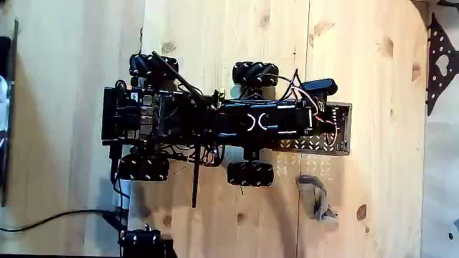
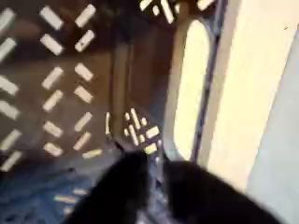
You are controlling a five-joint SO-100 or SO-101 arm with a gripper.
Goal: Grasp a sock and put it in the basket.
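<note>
Fixed view puts the sock [image 1: 316, 199] on the tabletop [image 1: 215, 43] just below the basket [image 1: 343, 132], long axis roughly vertical; the gripper [image 2: 152, 177] hangs over the basket's lattice floor, and whether it is spread I cannot tell

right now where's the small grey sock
In the fixed view the small grey fabric sock lies on the wooden tabletop at lower right, just below the dark lattice basket.

A close, blurred look down into a shallow dark brown-grey basket with lattice-perforated walls and floor [image 2: 56, 103]. Rows of small pale slots cross its dark surface on the left and centre. On the right, a long oval handle opening [image 2: 190, 89] in the basket's wall shows pale wood through it. Beyond the rim, a light wooden surface [image 2: 262, 84] fills the right side. At the bottom edge, two dark, out-of-focus fingers of the black gripper [image 2: 155, 191] rise into view, with a narrow gap between them.
</note>
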